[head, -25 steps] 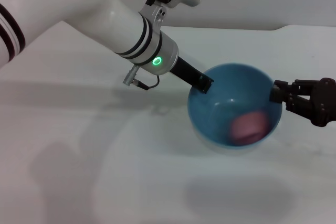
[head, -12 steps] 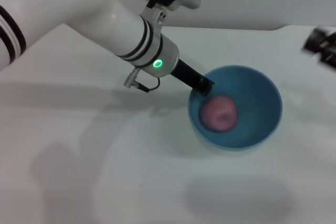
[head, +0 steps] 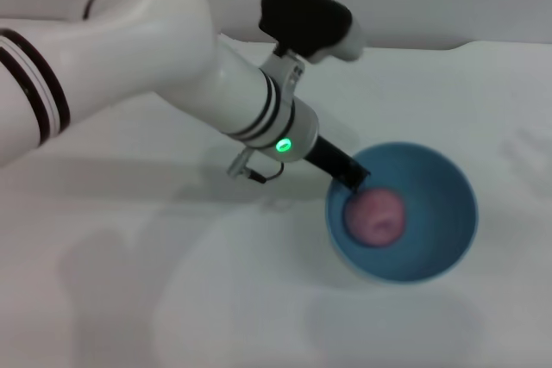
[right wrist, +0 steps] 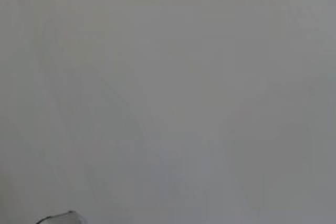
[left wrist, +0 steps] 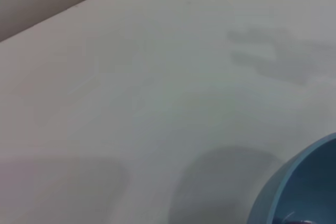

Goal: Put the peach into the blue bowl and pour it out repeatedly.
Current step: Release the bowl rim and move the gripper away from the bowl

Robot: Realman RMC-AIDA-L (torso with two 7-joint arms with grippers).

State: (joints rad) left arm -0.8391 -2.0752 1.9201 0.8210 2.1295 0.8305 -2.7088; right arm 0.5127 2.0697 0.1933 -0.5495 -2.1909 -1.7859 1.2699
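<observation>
Resting inside the blue bowl [head: 402, 223], toward the side nearest the left arm, the peach [head: 375, 216] showed that the putting-in half of the cycle was done at this moment. The left gripper [head: 354, 177] sat at the bowl's rim, apparently clamped on it, though the fingers themselves were too dark and hidden to be sure. The bowl looked roughly level on or just above the white table [head: 172, 299], so no pour seemed under way. The left wrist view caught only a slice of the bowl's edge over the table. The right gripper had its jaws partly open. Judging from this, tipping the peach out was the part left, then repeating.
</observation>
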